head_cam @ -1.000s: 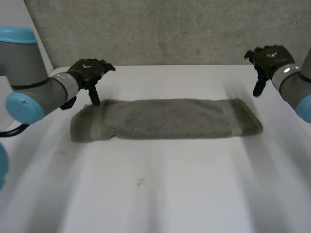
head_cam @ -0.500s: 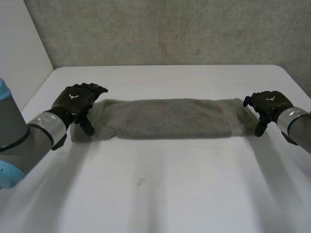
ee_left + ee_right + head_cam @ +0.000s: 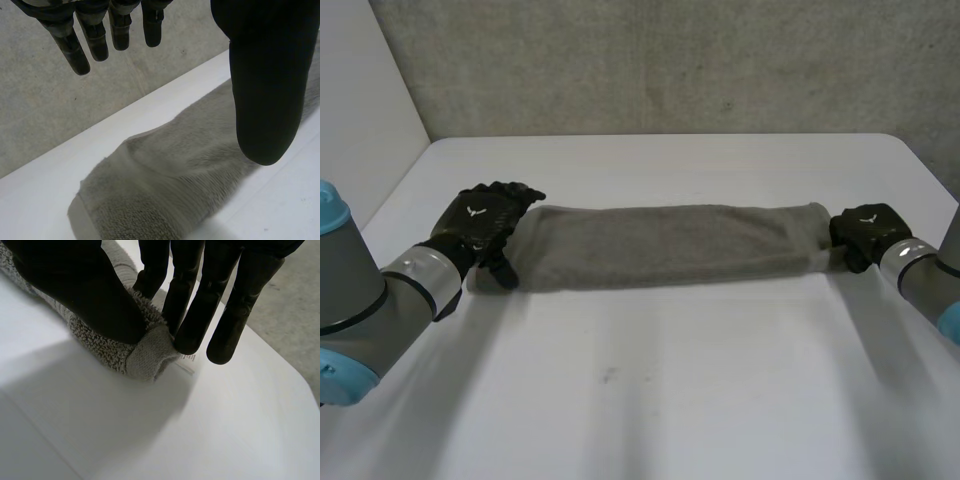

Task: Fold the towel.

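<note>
Pinching the right end of the grey towel (image 3: 670,245), my right hand (image 3: 865,232) presses its thumb onto the hemmed corner. The fingers come down on the far side of that same corner, clamping the cloth between them. The towel lies as one long, narrow band across the white table (image 3: 650,400), running parallel to the grey wall (image 3: 670,60) behind it. At the opposite end my left hand (image 3: 480,222) hovers over the towel's left end, spread wide and holding nothing. Its fingers are straight and clear above the cloth, and its thumb stands apart at the near side.
</note>
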